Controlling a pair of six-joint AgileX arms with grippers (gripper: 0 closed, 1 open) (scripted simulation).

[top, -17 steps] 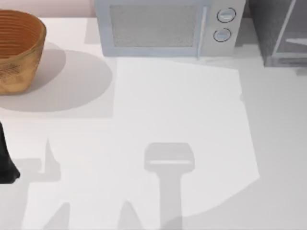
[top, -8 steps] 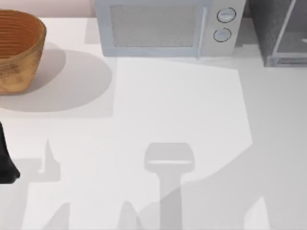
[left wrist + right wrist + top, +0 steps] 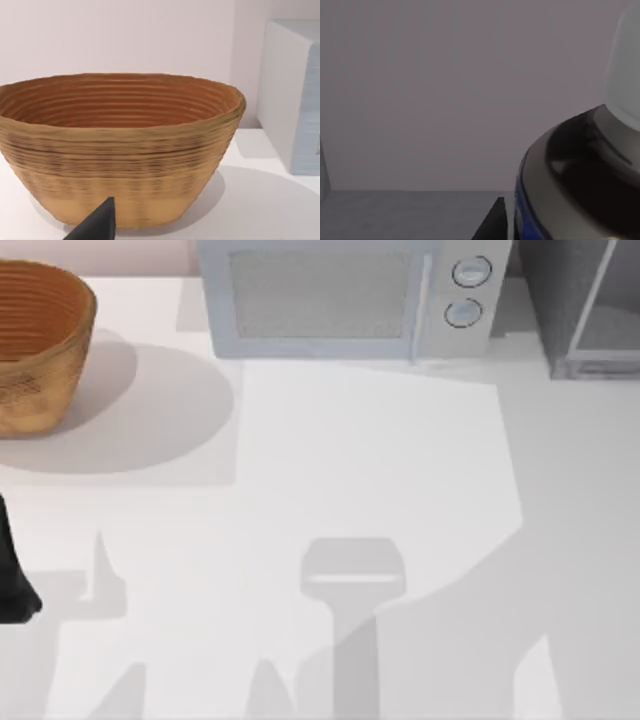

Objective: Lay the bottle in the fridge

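- In the right wrist view the bottle [image 3: 570, 170] sits right up against the right claw, white cap, dark neck and blue label edge looming large, with grey walls behind.
- One dark fingertip [image 3: 492, 222] lies just beside the label; how wide the claw stands, or whether it grips, I cannot tell.
- The fridge [image 3: 585, 305] stands beside the microwave [image 3: 350, 295].
- The left arm [image 3: 12, 570] is parked at the table's left edge, near the basket [image 3: 120, 150].

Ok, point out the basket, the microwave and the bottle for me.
basket [image 3: 40, 350], top view, on its woven outer wall.
microwave [image 3: 320, 300], top view, on its door panel.
bottle [image 3: 585, 160], right wrist view, on its dark neck below the white cap.
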